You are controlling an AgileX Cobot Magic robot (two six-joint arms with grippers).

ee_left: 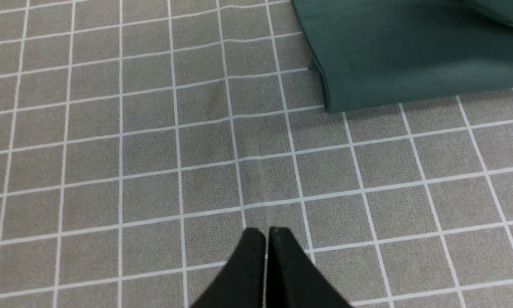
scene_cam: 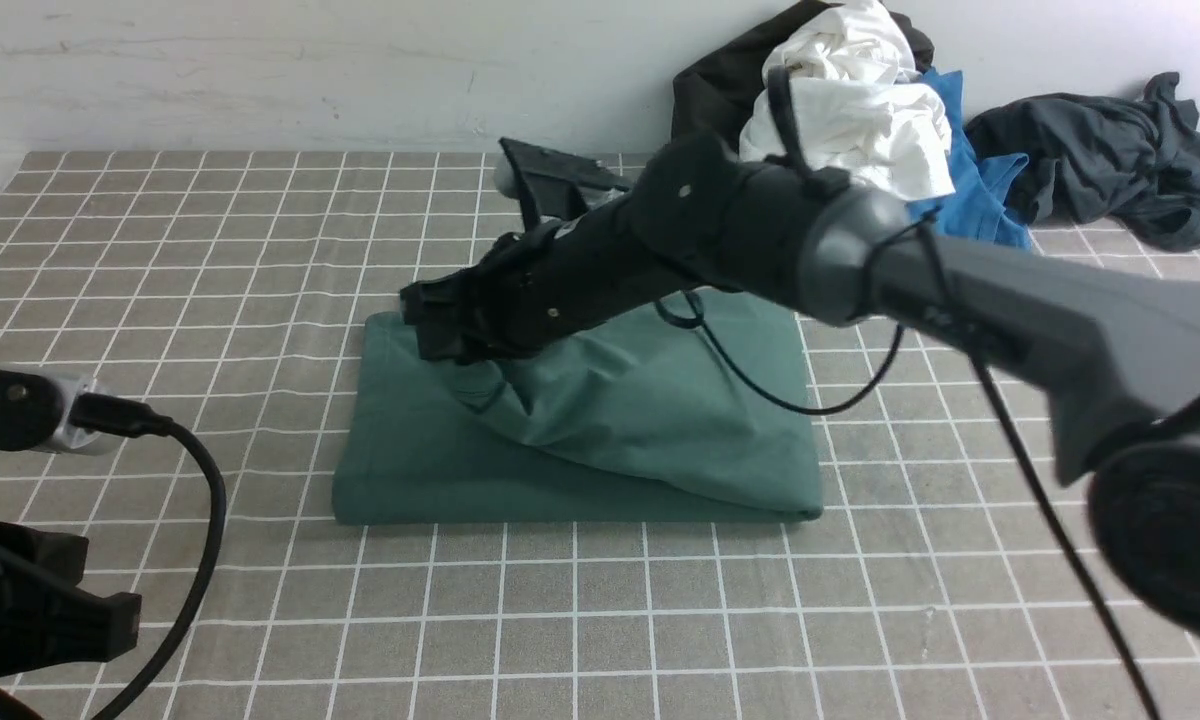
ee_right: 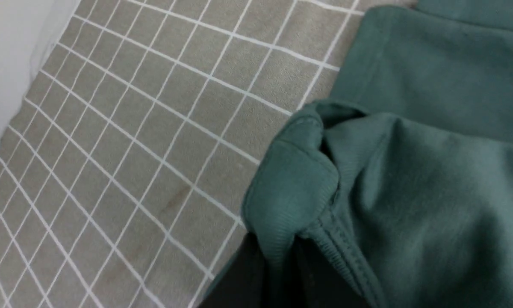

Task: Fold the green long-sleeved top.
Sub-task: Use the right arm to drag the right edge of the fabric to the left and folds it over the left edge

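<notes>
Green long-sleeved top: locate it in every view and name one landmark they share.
Front view: green top lies mid-table, partly folded.
Left wrist view: its folded corner, beyond the left gripper.
Right wrist view: its ribbed edge, close up.
Shared landmark: white-gridded grey table cover.

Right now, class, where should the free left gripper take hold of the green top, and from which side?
Probably the near left corner of the green top, approached low from the robot's left by the left gripper, once opened. Its layered edges lie flat facing that way; the right gripper pinches a ribbed edge.
</notes>
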